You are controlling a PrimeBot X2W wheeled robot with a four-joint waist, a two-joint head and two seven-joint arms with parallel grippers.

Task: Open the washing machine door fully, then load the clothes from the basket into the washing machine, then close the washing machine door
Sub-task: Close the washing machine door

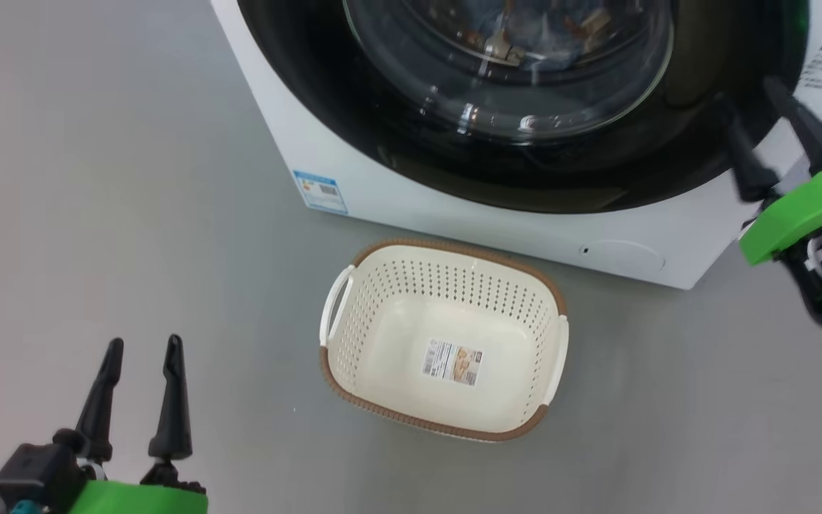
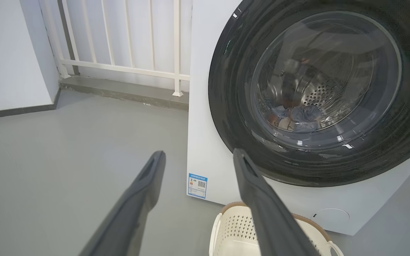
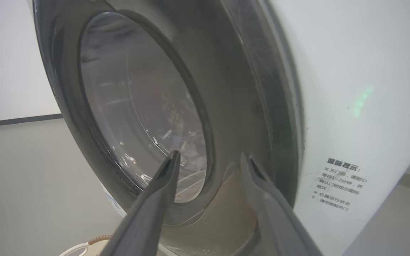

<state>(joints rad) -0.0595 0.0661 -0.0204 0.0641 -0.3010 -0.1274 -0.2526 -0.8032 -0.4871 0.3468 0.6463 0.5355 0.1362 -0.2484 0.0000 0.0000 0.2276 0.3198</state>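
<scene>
The washing machine is a white box at the top of the head view. Its door, with a black rim and a glass bowl, lies shut against the front. Through the glass the clothes rest low in the steel drum. On the floor in front, the cream basket stands with nothing in it but a paper label. My right gripper is open by the door's right rim; in the right wrist view its own fingers point at that rim, with nothing between them. My left gripper hangs open at the lower left, away from the basket.
A blue sticker and a round flap sit low on the machine's front. A printed notice is on its right side. A white railing on a low ledge and a wall stand to the machine's left. Grey floor surrounds the basket.
</scene>
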